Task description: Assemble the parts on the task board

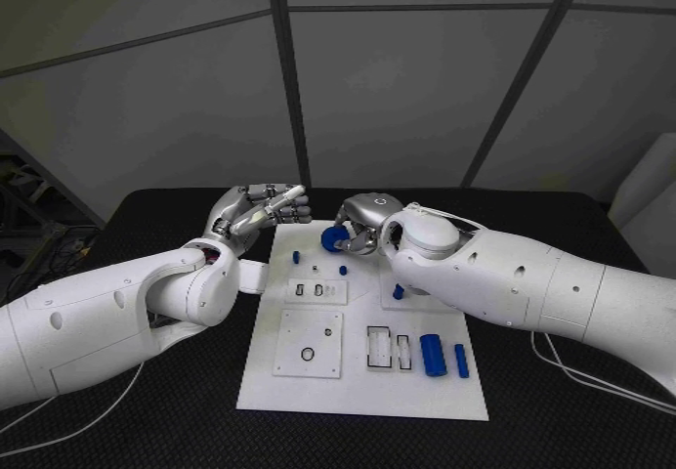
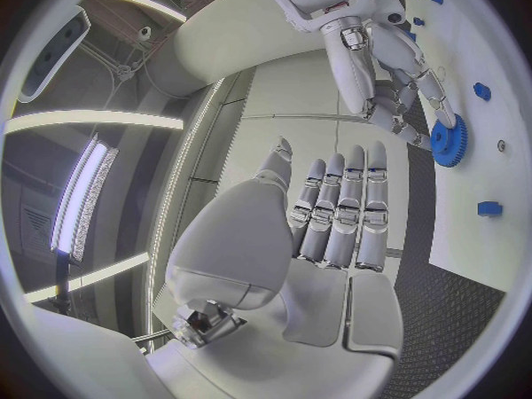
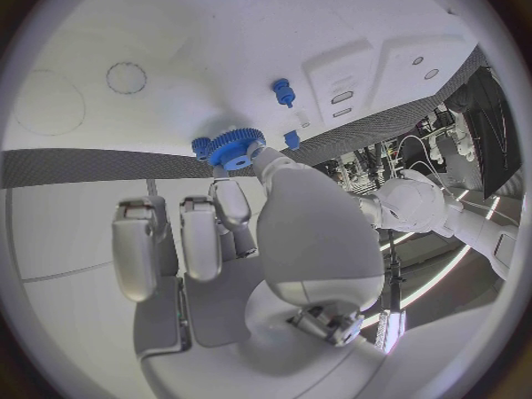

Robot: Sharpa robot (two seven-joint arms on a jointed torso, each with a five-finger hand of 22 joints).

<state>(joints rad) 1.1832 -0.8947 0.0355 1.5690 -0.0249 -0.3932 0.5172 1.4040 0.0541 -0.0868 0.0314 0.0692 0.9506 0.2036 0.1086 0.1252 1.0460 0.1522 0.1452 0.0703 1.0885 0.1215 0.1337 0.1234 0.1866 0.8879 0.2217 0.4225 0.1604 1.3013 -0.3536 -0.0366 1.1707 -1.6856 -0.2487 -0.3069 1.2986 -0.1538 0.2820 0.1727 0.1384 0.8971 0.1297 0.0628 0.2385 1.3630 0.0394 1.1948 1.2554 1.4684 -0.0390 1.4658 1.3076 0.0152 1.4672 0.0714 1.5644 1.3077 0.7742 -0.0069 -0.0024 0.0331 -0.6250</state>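
Note:
The white task board (image 1: 359, 391) lies in the middle of the black table. My right hand (image 1: 369, 221) hovers over the board's far end and pinches a blue gear (image 1: 334, 239) in its fingertips. The right wrist view shows the gear (image 3: 230, 146) held just above the board (image 3: 133, 35), near two small blue pegs (image 3: 284, 91). My left hand (image 1: 261, 210) is raised beside the board's far left corner and holds nothing. In the left wrist view its fingers (image 2: 344, 208) are stretched out side by side, with the right hand (image 2: 388, 71) and gear (image 2: 449, 140) beyond them.
Two blue cylinders (image 1: 433, 355) lie side by side near the board's front right. Small blue pegs (image 1: 296, 257) stand on its far half. A square inset plate (image 1: 309, 342) with a ring sits at the front left, with slotted insets (image 1: 318, 288) behind it. Cables run over the table by the right arm.

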